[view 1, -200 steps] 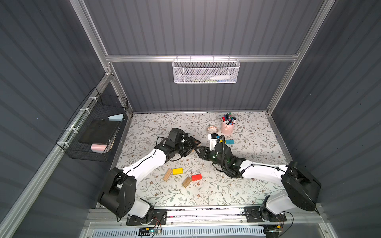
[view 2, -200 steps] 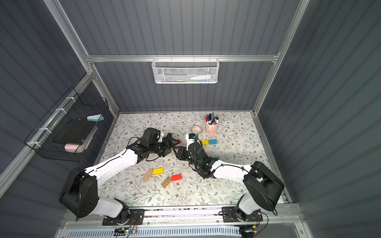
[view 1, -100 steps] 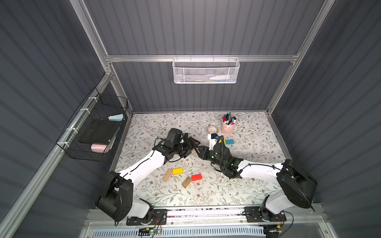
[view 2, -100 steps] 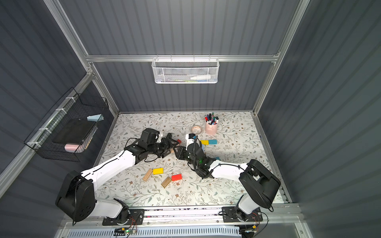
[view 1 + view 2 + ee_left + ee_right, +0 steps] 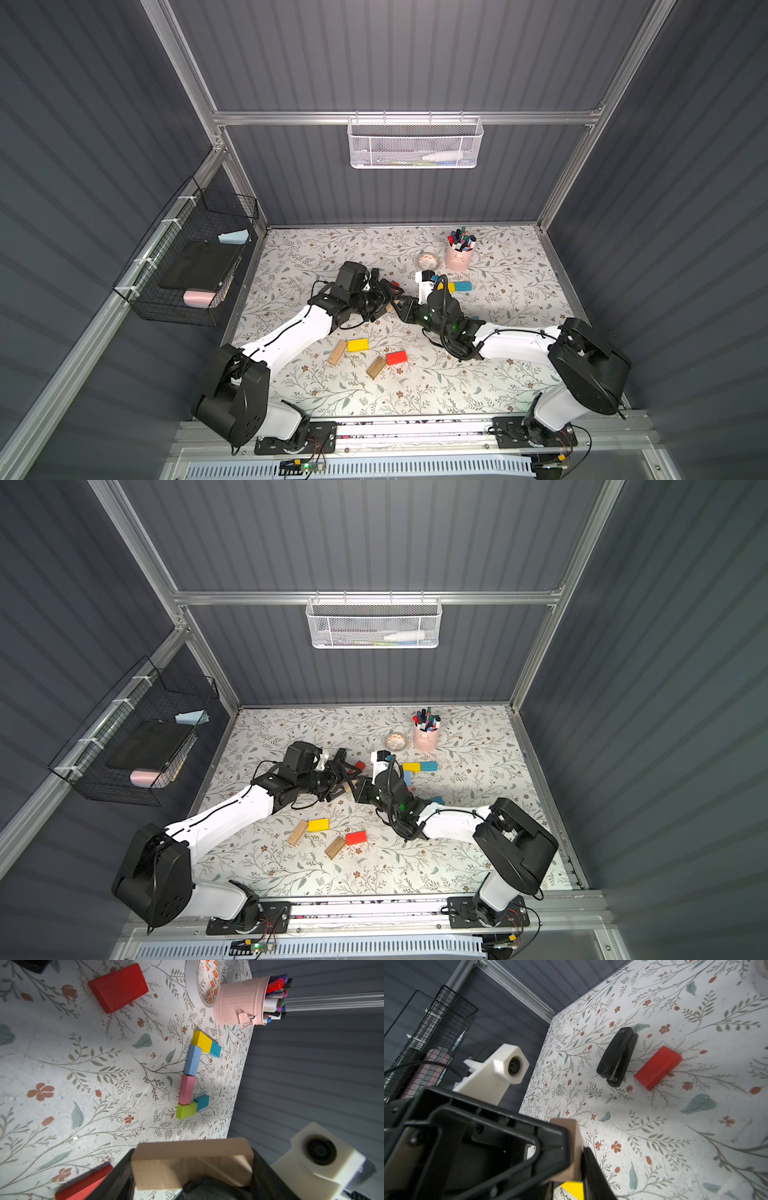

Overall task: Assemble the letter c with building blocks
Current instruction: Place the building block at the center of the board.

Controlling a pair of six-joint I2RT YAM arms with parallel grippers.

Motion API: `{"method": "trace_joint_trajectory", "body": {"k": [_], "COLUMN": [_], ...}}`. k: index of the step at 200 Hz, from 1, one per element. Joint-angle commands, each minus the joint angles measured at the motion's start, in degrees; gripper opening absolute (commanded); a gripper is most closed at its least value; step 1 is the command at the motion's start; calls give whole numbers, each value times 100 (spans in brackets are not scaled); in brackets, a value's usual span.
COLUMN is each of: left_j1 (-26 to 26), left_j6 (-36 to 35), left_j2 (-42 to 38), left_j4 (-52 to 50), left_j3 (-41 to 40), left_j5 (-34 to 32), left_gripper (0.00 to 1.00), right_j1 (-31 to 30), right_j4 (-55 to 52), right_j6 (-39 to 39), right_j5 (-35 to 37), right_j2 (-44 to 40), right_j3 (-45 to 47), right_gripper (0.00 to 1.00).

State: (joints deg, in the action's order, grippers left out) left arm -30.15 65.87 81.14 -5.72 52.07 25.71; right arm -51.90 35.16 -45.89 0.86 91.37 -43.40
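Left wrist view: the left gripper (image 5: 192, 1169) clamps a wood block (image 5: 191, 1157) by its ends, jaws fairly wide, at mid-table. In a top view the right gripper (image 5: 404, 306) meets it nose to nose. One finger (image 5: 591, 1176) lies against the block and the other is hidden, so I cannot tell its grip. Six coloured blocks (image 5: 190, 1076) form a C by the pink cup (image 5: 239, 1001). Four loose blocks (image 5: 358, 345) lie nearer the front.

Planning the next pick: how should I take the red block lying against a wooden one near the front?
Come straight down on the red block; it lies flat, so pinch across its two long edges, which look free. Stay toward the end away from the wooden block, which sits against its other short end.
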Motion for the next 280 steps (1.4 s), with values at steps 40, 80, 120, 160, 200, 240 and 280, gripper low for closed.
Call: {"method": "trace_joint_trajectory", "body": {"k": [40,80,120,160,200,240,280], "left_j1": [27,71,221,510,694,872,1077], "left_j6": [-610,-1039,-1665,-2799,-3578,-3844,-3859], "left_j2": [-5,192,263,568,671,406,404], "left_j4": [-308,-387,-855,-992,-853,-317,-37], "left_j3": [285,394,557,750,675,136,-298], "left_j5": [-143,-93,-389,-352,-436,-536,-395], "left_gripper": [87,88,89,88,84,81,81], "right_j1": [57,139,495,770,1054,1206,1233], "right_j4": [-73,-419,-961,-2169,-3189,-4036,-4748], "right_j6": [-71,75,191,862,1647,2236,2430], "right_j5": [-37,-171,-800,-1753,-2792,-3542,-3619], "right_j2": [-65,-253,-472,-277,343,1156,1849], "right_j3": [-61,32,58,-388,-1011,-1767,-2521], "right_gripper": [18,16,16,17,19,20,20]}}
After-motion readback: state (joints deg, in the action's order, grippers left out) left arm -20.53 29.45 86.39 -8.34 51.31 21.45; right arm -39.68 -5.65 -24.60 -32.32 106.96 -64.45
